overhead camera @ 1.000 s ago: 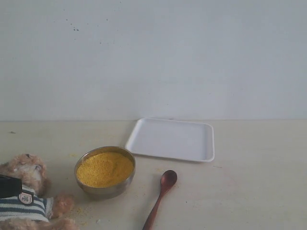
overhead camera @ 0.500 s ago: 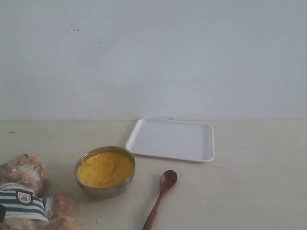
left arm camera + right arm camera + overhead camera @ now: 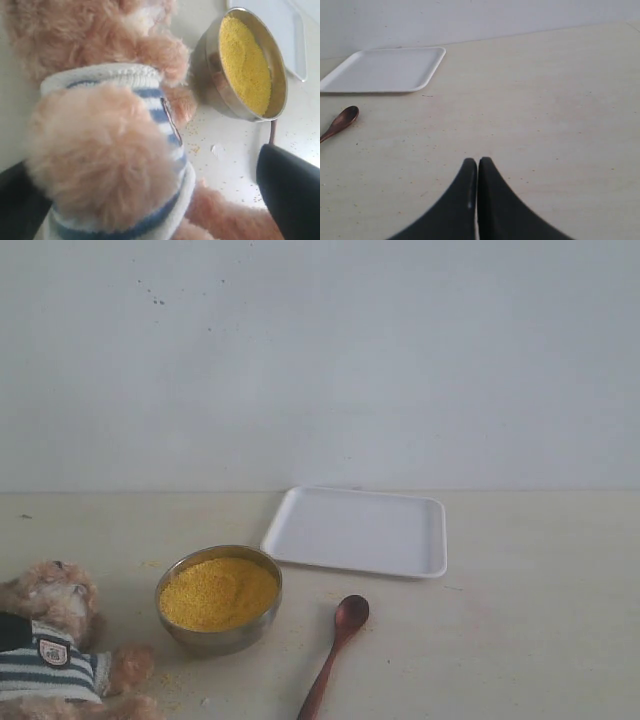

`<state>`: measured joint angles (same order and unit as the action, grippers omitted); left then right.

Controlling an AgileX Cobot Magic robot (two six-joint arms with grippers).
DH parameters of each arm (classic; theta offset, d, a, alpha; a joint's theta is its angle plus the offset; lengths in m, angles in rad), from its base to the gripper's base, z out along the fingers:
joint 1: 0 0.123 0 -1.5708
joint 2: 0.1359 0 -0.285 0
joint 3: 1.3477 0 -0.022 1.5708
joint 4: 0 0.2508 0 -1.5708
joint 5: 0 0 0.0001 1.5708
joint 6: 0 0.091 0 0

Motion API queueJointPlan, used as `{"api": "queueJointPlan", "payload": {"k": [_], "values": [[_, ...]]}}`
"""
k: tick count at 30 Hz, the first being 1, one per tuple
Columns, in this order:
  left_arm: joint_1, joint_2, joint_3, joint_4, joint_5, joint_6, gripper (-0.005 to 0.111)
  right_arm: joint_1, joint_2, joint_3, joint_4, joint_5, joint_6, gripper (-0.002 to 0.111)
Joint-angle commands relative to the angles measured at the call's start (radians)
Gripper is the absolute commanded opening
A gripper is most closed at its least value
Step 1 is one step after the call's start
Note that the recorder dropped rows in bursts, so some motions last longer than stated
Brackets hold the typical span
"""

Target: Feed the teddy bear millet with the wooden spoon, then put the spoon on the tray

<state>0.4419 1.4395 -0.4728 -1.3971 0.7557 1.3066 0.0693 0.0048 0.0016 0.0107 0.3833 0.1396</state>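
- Behind the steel bowl (image 3: 222, 640), the tray (image 3: 360, 531) is waiting.
- Left gripper (image 3: 150, 197), jaws wide apart, is straddling the teddy bear (image 3: 105, 150); closing on its striped torso is looking safest.
- Right gripper (image 3: 477, 172), fingers pressed together, is hovering well apart from the wooden spoon (image 3: 342, 639) beside the millet (image 3: 218, 592).

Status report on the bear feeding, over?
Left fingers open, straddling teddy bear. Right fingers shut, empty. Wooden spoon lying on table beside bowl of millet. Nothing blocking it.

No readable text anywhere.
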Motion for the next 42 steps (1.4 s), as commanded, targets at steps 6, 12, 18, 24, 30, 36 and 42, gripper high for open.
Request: {"api": "queueJointPlan", "payload": {"k": [6,12,18,24,30,36,42], "values": [[-0.127,0.224,-0.014,-0.207,-0.07,0.192,0.109,0.001,-0.005,-0.002,0.0,-0.009,-0.004,0.0],[-0.152,0.323,-0.07,-0.215,-0.086,0.195,0.07,0.001,-0.005,-0.002,0.002,-0.009,-0.004,0.0],[-0.152,0.381,-0.122,-0.195,-0.056,0.2,0.004,0.001,-0.005,-0.002,0.002,-0.009,-0.004,0.0],[-0.134,0.379,-0.149,-0.186,-0.016,0.185,0.004,0.001,-0.005,-0.002,0.002,-0.009,-0.004,0.0],[-0.061,0.301,-0.174,-0.187,0.149,0.143,0.004,0.001,-0.005,-0.002,0.002,-0.009,-0.004,0.0],[0.017,0.162,-0.194,-0.196,0.29,0.01,0.004,0.001,-0.005,-0.002,0.002,-0.009,-0.004,0.0],[-0.022,0.138,-0.194,-0.195,0.452,0.078,0.004,0.001,-0.005,-0.002,0.002,-0.009,-0.004,0.0]]}}
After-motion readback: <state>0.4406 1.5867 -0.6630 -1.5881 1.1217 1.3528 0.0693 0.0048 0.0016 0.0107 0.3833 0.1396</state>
